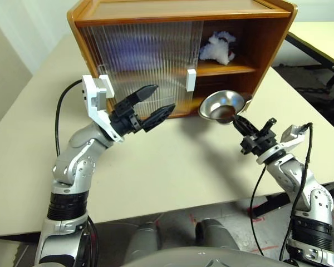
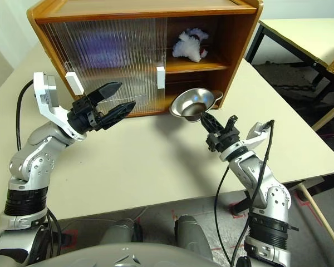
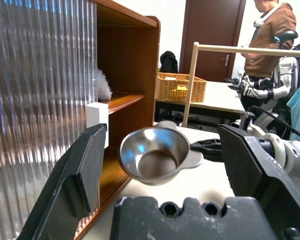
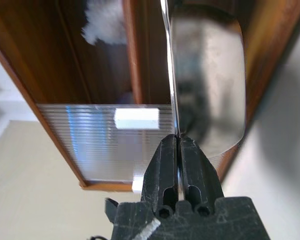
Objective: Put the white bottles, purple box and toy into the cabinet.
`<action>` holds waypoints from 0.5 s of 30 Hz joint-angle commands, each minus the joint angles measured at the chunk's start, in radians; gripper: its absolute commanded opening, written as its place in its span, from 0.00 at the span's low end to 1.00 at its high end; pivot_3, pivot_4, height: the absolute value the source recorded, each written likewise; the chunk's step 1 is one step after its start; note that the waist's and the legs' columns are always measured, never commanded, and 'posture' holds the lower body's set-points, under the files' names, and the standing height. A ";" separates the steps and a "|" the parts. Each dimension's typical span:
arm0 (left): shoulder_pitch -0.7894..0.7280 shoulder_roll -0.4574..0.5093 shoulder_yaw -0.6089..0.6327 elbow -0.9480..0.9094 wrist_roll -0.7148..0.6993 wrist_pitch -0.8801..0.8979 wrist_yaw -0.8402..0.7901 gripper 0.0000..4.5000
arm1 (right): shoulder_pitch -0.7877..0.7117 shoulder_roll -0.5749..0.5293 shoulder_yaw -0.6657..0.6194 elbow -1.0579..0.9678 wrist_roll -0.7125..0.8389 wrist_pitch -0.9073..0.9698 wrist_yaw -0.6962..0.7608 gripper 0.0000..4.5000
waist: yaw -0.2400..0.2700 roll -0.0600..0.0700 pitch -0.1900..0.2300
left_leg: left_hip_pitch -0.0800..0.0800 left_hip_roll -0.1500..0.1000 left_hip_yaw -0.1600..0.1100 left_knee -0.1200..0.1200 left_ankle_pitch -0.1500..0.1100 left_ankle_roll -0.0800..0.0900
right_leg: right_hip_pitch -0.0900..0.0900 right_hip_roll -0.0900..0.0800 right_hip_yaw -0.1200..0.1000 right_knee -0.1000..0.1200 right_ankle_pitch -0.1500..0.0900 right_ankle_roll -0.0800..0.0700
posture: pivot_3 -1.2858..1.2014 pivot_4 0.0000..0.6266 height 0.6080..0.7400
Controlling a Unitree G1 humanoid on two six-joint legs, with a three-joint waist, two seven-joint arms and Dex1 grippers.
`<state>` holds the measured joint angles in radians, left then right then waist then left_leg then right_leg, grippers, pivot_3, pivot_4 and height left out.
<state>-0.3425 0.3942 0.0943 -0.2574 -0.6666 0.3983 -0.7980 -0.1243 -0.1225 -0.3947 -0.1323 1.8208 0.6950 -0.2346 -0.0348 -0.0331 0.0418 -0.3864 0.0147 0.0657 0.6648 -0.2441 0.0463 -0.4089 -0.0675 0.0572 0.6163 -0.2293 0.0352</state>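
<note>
The metal bowl (image 1: 222,105) is pinched by its rim in the right gripper (image 1: 237,118), just before the cabinet (image 1: 267,39). The left gripper (image 1: 153,103) is held spread wide, empty. The toy (image 1: 218,47) is seen on the cabinet's middle shelf; no writing is legible.

shiny metal bowl (image 1: 221,105) held above cream table (image 1: 156,172); wicker basket (image 3: 181,86) behind.
</note>
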 commanded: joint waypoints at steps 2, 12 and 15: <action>-0.010 0.012 0.002 -0.002 -0.005 0.012 0.001 1.00 | -0.034 0.042 -0.001 0.017 -0.006 -0.064 -0.012 0.01 | 0.000 0.000 0.000 | 0.000 0.000 0.000 0.000 0.000 0.000 | 0.000 0.000 0.000 0.000 0.000 0.000 | 0.54 0.00 1.00; 0.000 0.031 0.019 -0.027 -0.011 0.025 0.016 1.00 | -0.129 0.102 -0.037 0.143 -0.052 -0.125 0.038 0.01 | 0.002 0.000 0.000 | 0.000 0.000 0.000 0.000 0.000 0.000 | 0.000 0.000 -0.001 0.000 0.000 0.000 | 0.56 0.00 1.00; 0.005 0.034 0.022 -0.035 -0.012 0.028 0.021 1.00 | -0.153 0.099 -0.053 0.210 -0.074 -0.128 0.078 0.01 | 0.002 0.000 0.000 | 0.000 0.000 0.000 0.000 0.000 0.000 | 0.000 0.000 -0.001 0.000 0.000 -0.001 | 0.56 0.00 1.00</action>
<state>-0.3421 0.4175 0.1127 -0.2680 -0.6683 0.4157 -0.7814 -0.2653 -0.0239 -0.4267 0.0467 1.7566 0.5886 -0.1746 -0.0324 -0.0328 0.0419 -0.3863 0.0148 0.0652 0.6647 -0.2440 0.0464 -0.4094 -0.0675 0.0564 0.6167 -0.2290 0.0346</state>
